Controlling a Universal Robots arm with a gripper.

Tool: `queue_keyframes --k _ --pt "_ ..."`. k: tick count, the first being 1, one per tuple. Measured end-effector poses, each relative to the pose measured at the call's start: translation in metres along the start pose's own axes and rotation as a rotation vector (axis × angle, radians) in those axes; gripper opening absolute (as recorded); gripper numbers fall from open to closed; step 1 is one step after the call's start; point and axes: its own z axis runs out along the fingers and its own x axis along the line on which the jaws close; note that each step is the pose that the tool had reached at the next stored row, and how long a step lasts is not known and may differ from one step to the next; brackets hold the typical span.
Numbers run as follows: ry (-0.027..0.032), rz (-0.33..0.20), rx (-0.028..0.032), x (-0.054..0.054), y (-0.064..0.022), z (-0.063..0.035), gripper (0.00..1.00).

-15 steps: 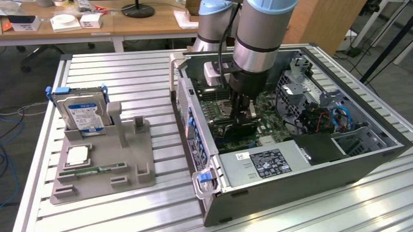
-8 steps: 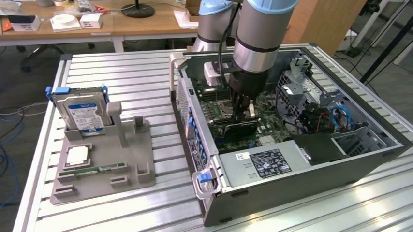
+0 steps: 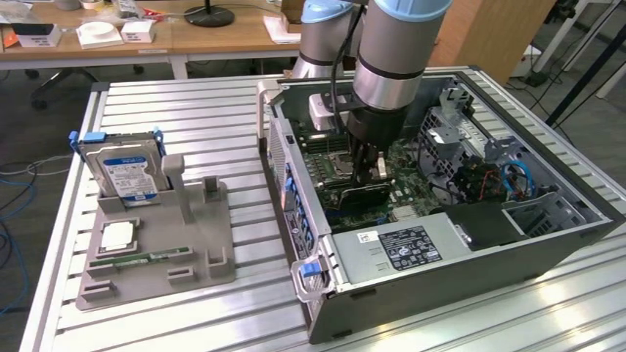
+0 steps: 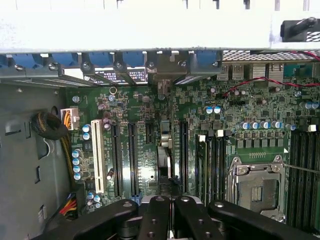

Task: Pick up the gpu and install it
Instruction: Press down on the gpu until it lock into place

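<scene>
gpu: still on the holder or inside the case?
Inside the case. The gpu stands on edge over the motherboard, under the shut end effector. Whether it's seated: cannot tell.

We can read no text. The hard drive [image 3: 125, 174], standing in the grey holder well off from the tool, bears a blue label with illegible print. The power supply [image 3: 406, 249], just beside the tool, carries a black label, also illegible.

One open computer case [image 3: 430, 242] sits on the table, beside one grey holder tray [image 3: 157, 257]. The tray carries one hard drive [image 3: 122, 172], one memory stick [image 3: 142, 259] and one processor chip [image 3: 117, 235].
</scene>
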Motion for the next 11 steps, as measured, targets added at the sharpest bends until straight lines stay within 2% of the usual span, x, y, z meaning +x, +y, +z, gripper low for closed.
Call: queue_keyframes --k 4,5,6,7,9,11 --pt "0.0012 0.0 0.0001 0.0 0.0001 -0.0001 0.11" --pt "0.002 0.0 -0.0023 -0.001 -0.0021 0.0001 0.11" --pt "0.0021 0.0 -0.0092 -0.001 -0.0063 0.001 0.11" --pt "0.0015 0.001 -0.0136 -0.001 -0.0104 0.0023 0.11" --pt "0.001 0.001 -0.0167 -0.001 -0.0164 0.0055 0.11" --pt "0.0 0.001 -0.0173 -0.001 -0.0179 0.0089 0.11"
